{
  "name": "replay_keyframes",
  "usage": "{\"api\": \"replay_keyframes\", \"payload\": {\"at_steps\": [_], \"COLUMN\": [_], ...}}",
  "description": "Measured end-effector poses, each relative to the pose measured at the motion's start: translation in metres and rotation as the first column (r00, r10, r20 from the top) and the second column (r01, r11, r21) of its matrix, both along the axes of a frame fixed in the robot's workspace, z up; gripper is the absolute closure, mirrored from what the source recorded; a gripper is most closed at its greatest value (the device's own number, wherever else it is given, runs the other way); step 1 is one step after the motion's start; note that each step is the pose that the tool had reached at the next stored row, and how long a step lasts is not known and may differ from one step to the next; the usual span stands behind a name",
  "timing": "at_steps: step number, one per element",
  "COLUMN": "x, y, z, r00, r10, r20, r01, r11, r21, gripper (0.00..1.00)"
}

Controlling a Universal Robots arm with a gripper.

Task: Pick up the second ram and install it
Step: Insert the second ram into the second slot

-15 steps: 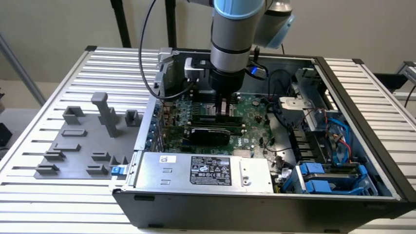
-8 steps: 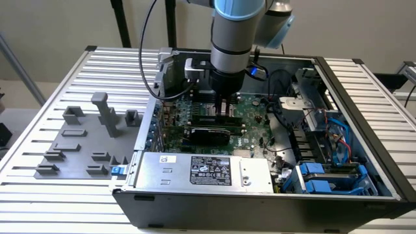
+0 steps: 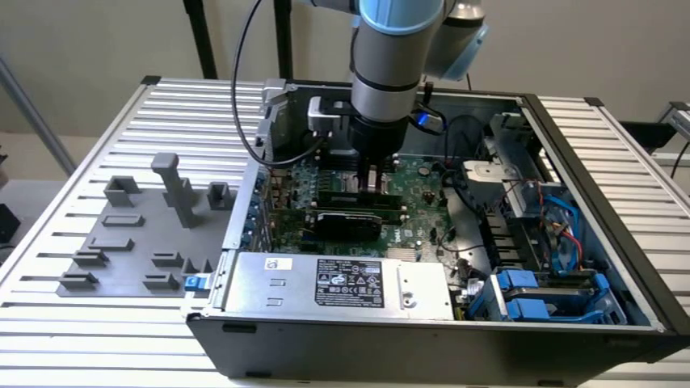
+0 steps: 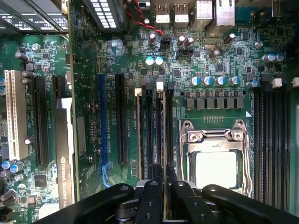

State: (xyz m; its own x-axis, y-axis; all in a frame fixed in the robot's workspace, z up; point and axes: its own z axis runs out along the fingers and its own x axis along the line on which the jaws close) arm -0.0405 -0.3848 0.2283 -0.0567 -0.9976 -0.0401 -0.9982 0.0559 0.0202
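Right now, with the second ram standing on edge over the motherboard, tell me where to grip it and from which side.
Grip the second ram at the middle of its long top edge, pinching its two flat faces, and come straight down from above. It stands upright along the black memory slots, so only its top is free. The gripper holds it that way.

Soft, even room light falls from overhead — the pale ribbed desk (image 3: 97, 113) looks almost washed out, while the inside of the computer case (image 3: 431, 339) sits dim and shadowed. Up close, the motherboard (image 4: 210, 56) is bright, the bare processor socket (image 4: 216, 169) glaring white — the claw (image 4: 162, 196) is dark and a little blurred.
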Motion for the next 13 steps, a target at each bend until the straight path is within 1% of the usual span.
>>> {"api": "replay_keyframes", "payload": {"at_steps": [13], "x": [0.0001], "y": [-0.0009], "z": [-0.0001], "r00": [1.0000], "r10": [0.010], "r20": [0.0000], "r01": [-0.010], "r11": [1.0000], "r21": [-0.0001], "gripper": [0.86]}}
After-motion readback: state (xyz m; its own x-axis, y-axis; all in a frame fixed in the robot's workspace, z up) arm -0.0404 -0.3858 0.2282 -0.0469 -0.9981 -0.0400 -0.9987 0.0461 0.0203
